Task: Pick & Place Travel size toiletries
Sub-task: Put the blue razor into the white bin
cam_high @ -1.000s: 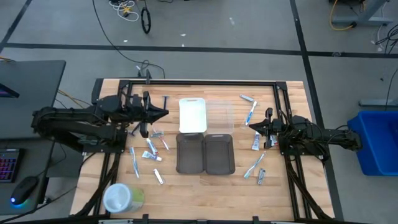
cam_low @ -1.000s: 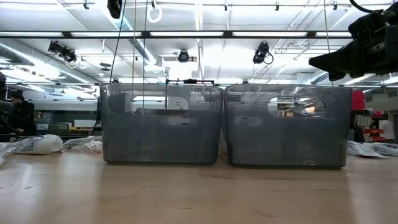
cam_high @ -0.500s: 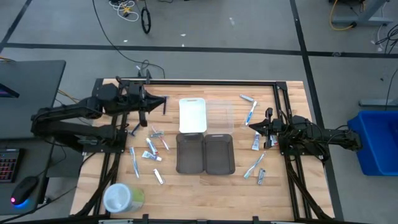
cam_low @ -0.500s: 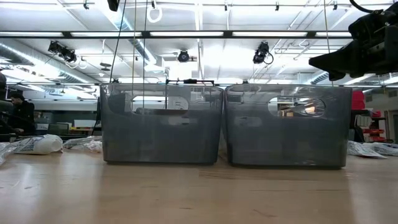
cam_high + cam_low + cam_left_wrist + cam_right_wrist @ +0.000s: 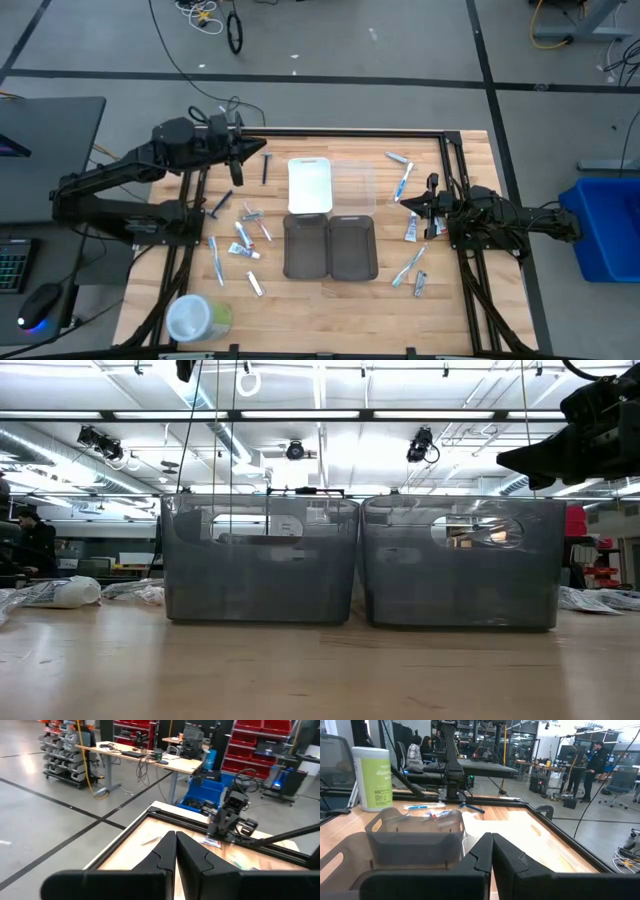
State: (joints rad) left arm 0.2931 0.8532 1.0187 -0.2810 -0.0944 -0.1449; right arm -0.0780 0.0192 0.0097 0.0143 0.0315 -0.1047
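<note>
Found the left gripper [image 5: 252,154] clenched on nothing, raised over the table's back-left part, and the right gripper [image 5: 404,204] likewise shut and empty, waiting at the table's right side. Found the travel size toiletries [image 5: 245,232] lying loose on the wood beside the grey trays [image 5: 305,250], with a dark blue razor [image 5: 265,168] near the left fingertips. Probably needed the fingers spread first, then a descent square across one slim item, clear of its neighbours.

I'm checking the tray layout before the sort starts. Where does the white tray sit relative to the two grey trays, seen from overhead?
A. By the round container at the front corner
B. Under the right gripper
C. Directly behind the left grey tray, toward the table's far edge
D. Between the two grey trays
C: in the high view the white tray lies just beyond the left grey tray, with the right grey tray beside that one.
</note>
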